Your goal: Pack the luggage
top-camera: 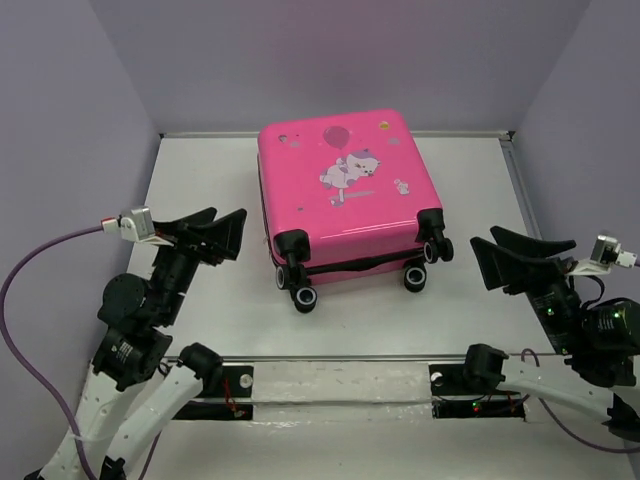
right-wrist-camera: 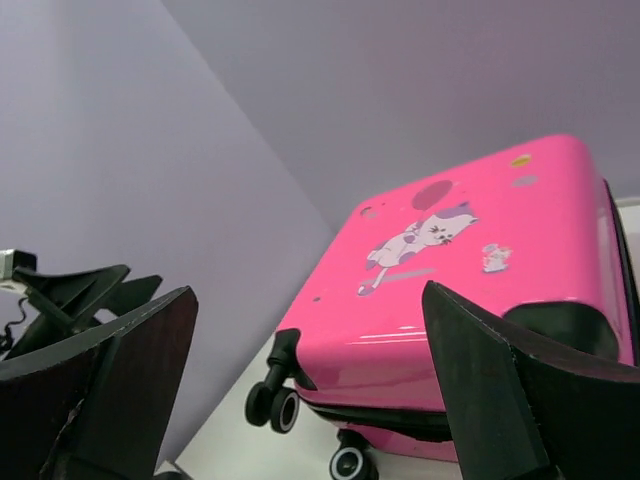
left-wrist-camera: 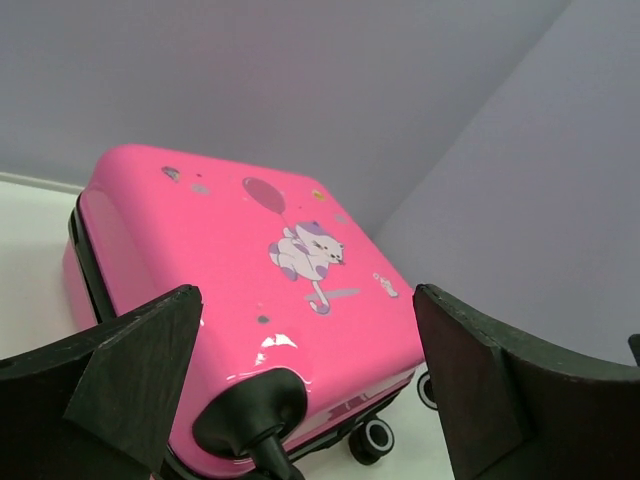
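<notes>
Luggage (top-camera: pixel 345 195): hot-pink hard shell, rounded square, cartoon animal with balloon print facing up. Shut, lying flat. Black wheels (top-camera: pixel 304 297) toward 6 o'clock. Sits at 12 o'clock on table (top-camera: pixel 200 300).

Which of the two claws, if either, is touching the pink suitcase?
Apart, both. The top view shows bare table between the luggage and the open left gripper, and likewise the open right gripper.

Left arm (top-camera: pixel 120 395) and right arm (top-camera: pixel 555 378): white link shells, black joint housings. Left gripper (top-camera: pixel 226 222) and right gripper (top-camera: pixel 484 246): matte black, wedge-shaped fingers (left-wrist-camera: pixel 130 370). Purple cable (top-camera: pixel 20 290) runs from the left silver wrist camera (top-camera: pixel 135 224). Green lights (top-camera: pixel 548 313) lit on right arm. Black base plates (top-camera: pixel 240 380) carry red wiring.
</notes>
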`<act>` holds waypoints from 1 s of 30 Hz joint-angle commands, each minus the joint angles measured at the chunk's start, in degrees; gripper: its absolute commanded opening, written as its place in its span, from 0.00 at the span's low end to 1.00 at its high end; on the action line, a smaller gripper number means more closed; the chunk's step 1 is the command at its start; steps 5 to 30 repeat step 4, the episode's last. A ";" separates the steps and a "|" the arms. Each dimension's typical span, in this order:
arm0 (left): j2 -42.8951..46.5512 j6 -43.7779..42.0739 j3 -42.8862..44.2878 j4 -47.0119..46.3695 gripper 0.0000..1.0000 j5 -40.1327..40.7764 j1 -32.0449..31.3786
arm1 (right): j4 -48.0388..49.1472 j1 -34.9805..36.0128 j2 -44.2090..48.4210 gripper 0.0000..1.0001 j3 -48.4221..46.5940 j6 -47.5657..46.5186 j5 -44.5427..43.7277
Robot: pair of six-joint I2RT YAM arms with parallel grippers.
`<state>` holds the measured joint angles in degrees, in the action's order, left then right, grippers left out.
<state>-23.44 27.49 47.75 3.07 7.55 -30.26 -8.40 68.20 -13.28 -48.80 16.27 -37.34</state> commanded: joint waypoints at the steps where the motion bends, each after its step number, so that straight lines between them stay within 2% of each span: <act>1: -0.99 -0.95 -0.63 -5.44 0.99 -3.60 0.11 | -4.16 0.09 -0.34 1.00 5.55 -0.19 -7.22; 4: -2.13 -0.15 -0.99 -6.15 0.99 -3.42 0.11 | -4.25 0.09 -2.89 1.00 5.12 -0.54 -7.48; 30: -2.13 -0.15 -0.99 -6.15 0.99 -3.42 0.11 | -4.25 0.09 -2.89 1.00 5.12 -0.54 -7.48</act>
